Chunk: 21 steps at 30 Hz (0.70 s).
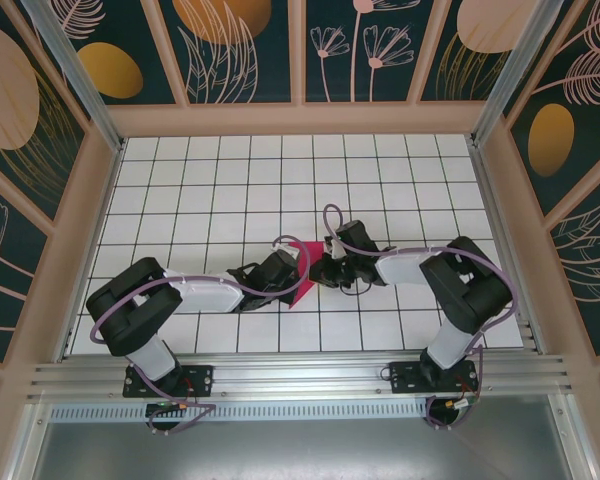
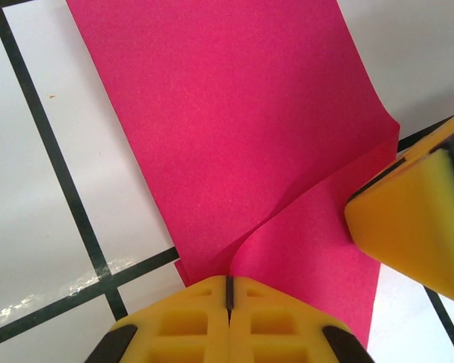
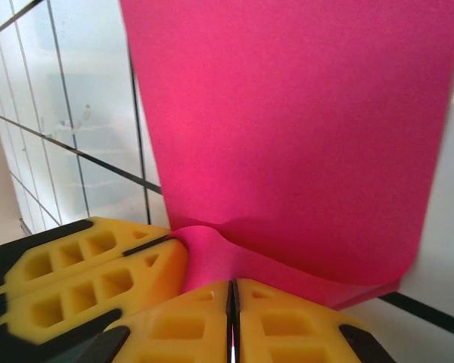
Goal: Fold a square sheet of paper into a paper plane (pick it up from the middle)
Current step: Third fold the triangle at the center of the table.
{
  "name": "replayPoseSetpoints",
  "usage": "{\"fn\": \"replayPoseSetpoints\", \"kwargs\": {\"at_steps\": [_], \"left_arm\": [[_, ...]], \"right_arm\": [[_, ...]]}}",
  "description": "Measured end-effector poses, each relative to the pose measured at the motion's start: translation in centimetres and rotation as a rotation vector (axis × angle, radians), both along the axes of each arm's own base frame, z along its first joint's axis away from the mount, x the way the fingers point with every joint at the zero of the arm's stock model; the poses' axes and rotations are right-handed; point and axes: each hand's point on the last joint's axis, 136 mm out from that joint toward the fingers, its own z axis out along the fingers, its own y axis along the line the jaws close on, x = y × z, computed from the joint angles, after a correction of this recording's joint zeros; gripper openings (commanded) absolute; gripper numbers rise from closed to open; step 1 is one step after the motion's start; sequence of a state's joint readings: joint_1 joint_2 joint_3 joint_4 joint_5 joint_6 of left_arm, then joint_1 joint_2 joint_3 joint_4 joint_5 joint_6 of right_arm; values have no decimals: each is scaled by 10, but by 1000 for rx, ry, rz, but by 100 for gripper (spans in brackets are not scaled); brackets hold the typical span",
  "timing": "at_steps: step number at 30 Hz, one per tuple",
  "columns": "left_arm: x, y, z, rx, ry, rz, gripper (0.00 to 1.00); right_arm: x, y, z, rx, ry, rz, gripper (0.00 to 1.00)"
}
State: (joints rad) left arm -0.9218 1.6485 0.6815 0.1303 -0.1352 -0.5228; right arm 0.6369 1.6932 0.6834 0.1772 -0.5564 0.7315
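The square sheet of paper (image 1: 301, 293), magenta-pink, lies partly folded on the tiled table between the two arms near the middle of the table. My left gripper (image 1: 290, 281) comes in from the left, and in its wrist view it (image 2: 228, 291) is shut on a raised crease of the paper (image 2: 234, 128). My right gripper (image 1: 319, 269) meets it from the right. It (image 3: 232, 302) is shut on the near edge of the paper (image 3: 287, 128), which curls up at the tips. Each wrist view catches the other gripper's yellow fingers (image 2: 412, 219) (image 3: 91, 276) close beside.
The white gridded table (image 1: 210, 190) is enclosed by a tan frame with patterned walls (image 1: 90, 200). An aluminium rail (image 1: 300, 378) runs along the near edge, where both arm bases are bolted. Open tiles lie behind and to both sides of the grippers.
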Motion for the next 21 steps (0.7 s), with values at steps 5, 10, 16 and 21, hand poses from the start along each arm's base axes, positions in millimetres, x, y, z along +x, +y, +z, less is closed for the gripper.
{"fn": "replayPoseSetpoints", "kwargs": {"at_steps": [5, 10, 16, 21], "left_arm": [[0, 0, 0, 6, -3, -4, 0], [1, 0, 0, 11, -1, -4, 0], [1, 0, 0, 14, 1, -3, 0], [1, 0, 0, 13, 1, -3, 0]], "right_arm": [[1, -3, -7, -23, 6, -11, 12], [1, -4, -9, -40, 3, -15, 13], [5, -5, 3, -21, -21, -23, 13], [22, -10, 26, 28, -82, -59, 13]]}}
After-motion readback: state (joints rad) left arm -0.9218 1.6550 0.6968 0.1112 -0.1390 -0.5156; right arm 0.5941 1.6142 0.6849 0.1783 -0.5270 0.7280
